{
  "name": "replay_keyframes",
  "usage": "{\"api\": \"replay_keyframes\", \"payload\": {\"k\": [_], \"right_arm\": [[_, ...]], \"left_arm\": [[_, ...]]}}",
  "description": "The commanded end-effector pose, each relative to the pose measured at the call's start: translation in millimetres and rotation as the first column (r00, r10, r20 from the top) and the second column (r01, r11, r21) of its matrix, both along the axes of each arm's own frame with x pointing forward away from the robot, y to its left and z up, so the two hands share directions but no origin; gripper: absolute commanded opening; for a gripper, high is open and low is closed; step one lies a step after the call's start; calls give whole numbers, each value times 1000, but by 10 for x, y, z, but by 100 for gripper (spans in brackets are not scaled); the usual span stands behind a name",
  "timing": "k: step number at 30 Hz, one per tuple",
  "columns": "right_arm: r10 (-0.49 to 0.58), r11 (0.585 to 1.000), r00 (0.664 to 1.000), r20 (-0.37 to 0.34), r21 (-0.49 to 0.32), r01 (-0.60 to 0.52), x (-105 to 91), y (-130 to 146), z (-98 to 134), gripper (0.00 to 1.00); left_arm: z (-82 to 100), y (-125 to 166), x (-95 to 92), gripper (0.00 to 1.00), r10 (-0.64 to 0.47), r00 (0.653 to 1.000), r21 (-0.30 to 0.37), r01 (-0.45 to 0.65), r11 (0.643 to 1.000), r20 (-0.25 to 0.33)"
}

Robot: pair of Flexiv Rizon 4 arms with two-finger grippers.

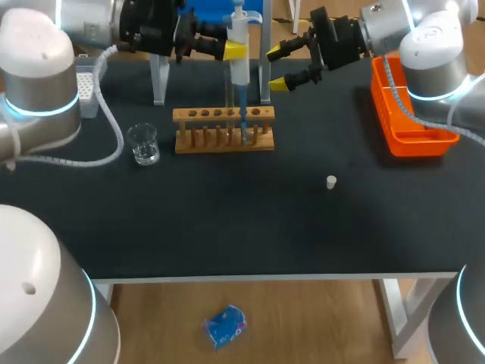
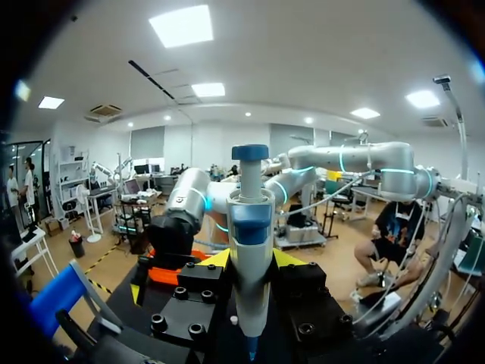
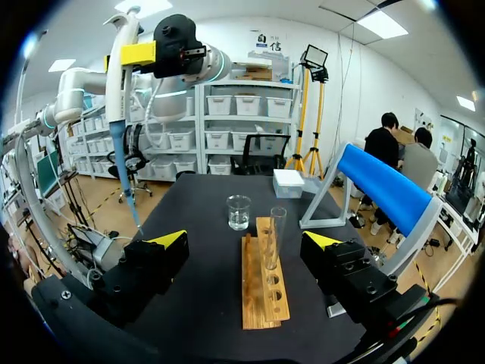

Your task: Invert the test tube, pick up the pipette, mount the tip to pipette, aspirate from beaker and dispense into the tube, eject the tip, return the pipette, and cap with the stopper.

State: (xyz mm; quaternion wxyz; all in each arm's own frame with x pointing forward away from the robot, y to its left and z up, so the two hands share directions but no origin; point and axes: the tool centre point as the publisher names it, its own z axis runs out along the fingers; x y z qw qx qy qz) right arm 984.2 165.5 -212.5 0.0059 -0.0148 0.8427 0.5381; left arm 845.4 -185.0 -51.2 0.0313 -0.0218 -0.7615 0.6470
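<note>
My left gripper (image 1: 229,50) is shut on the white pipette (image 1: 239,57), which it holds upright above the table. In the left wrist view the pipette (image 2: 250,243) stands between the yellow fingertips (image 2: 214,260). Its long blue tip (image 3: 126,159) hangs in the air on the near side of the wooden rack (image 3: 261,284). A clear test tube (image 3: 274,239) stands upright in that rack (image 1: 223,130). My right gripper (image 1: 278,67) is open and empty, raised beside the pipette, and in its own view the gripper (image 3: 245,243) faces along the rack. The glass beaker (image 1: 142,144) stands left of the rack. A small white stopper (image 1: 331,182) lies on the table.
An orange bin (image 1: 409,121) sits at the table's right side under my right arm. A blue and grey stand (image 3: 379,189) rises behind the rack. A pipette tip box (image 1: 89,87) lies at the far left.
</note>
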Motion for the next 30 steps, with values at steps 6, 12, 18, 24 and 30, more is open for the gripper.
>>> {"api": "replay_keyframes", "payload": {"k": [6, 12, 18, 24, 30], "right_arm": [[-3, 1000, 1000, 4, 4, 3, -92, -228, 71, 100], [-28, 996, 999, 20, 85, 27, -423, -730, 161, 100], [-24, 974, 1000, 13, 225, 20, -792, -989, 63, 100], [20, 942, 999, 32, 335, -30, -1083, -967, 0, 100], [82, 904, 996, 19, 419, -82, -1246, -755, 101, 100]], "left_arm": [[3, 11, -40, 0, 29, 1000, -2, -29, 1000, 5], [3, 11, -40, 0, 29, 1000, -2, -29, 1000, 5], [3, 11, -40, 0, 29, 1000, -2, -29, 1000, 5], [3, 11, -40, 0, 29, 1000, -2, -29, 1000, 5], [3, 11, -40, 0, 29, 1000, -2, -29, 1000, 5]]}}
